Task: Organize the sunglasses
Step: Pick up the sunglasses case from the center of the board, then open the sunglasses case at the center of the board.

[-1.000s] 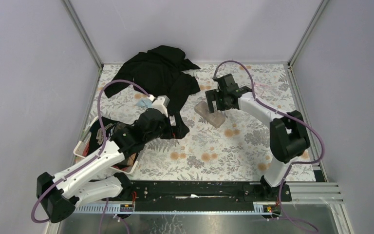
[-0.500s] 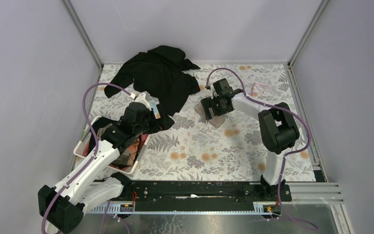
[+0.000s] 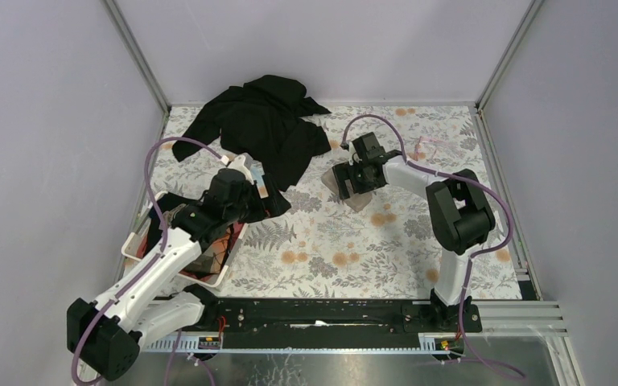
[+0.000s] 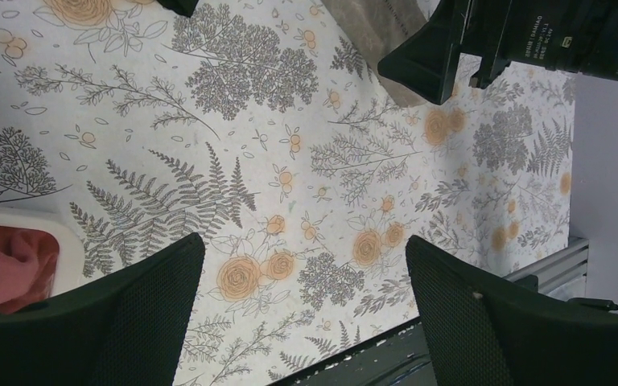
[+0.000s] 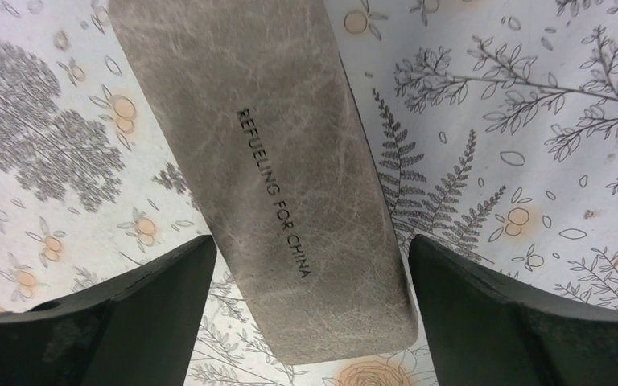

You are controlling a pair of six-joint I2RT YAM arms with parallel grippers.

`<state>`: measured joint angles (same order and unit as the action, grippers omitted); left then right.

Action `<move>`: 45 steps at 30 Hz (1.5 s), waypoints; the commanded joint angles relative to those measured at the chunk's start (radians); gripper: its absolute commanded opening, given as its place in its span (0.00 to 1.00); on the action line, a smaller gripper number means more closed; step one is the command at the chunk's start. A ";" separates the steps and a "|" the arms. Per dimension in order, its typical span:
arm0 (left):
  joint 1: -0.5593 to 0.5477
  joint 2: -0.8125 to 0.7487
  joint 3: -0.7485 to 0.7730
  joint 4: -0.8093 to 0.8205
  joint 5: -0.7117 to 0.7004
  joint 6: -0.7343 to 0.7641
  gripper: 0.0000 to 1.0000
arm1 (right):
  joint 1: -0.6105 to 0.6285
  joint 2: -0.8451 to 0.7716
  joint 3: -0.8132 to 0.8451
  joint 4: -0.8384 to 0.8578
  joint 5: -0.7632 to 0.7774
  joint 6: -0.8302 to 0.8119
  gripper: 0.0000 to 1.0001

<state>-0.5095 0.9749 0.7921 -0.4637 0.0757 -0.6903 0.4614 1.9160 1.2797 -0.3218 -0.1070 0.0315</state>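
1. Sunglasses [image 3: 432, 145]: shown only as faint pink lines on the bench [image 3: 330, 241], far right, well apart from both pincers and outside the case.
2. Case [image 5: 265, 161]: shown lying shut on the bench, lid seam unopened, framed by the spread fingers of the right pincer [image 5: 310, 310]. That pincer is released and nothing is grasped; contact with the case cannot be told.
3. Left pincer [image 4: 306, 322]: released and empty, held above bare bench beside a white tray [image 4: 52, 231].
4. Progress: judged as early. The case is yet to be opened, and the sunglasses are yet to be picked up and stowed.
5. Orientation: the long axis of the sunglasses appears to run roughly left to right in the top view; the way the lenses face is too small to tell. The case's long axis is laid diagonally, far-left to near-right.
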 commanded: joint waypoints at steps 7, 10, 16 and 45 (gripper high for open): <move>0.005 0.078 0.024 0.027 0.089 0.029 0.99 | 0.006 -0.053 -0.051 0.000 -0.015 -0.014 0.86; 0.005 0.086 0.028 0.014 0.087 0.040 0.99 | 0.006 -0.077 -0.064 -0.008 0.005 0.014 0.64; 0.005 0.086 0.035 0.008 0.067 0.024 0.99 | 0.006 -0.247 -0.177 -0.001 -0.020 0.178 0.54; 0.006 0.155 0.050 0.001 0.039 0.019 0.99 | 0.282 -0.625 -0.580 -0.054 0.313 0.587 1.00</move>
<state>-0.5091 1.1404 0.8230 -0.4664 0.1310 -0.6746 0.7151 1.2644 0.6357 -0.3546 0.1238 0.6777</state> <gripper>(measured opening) 0.987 0.993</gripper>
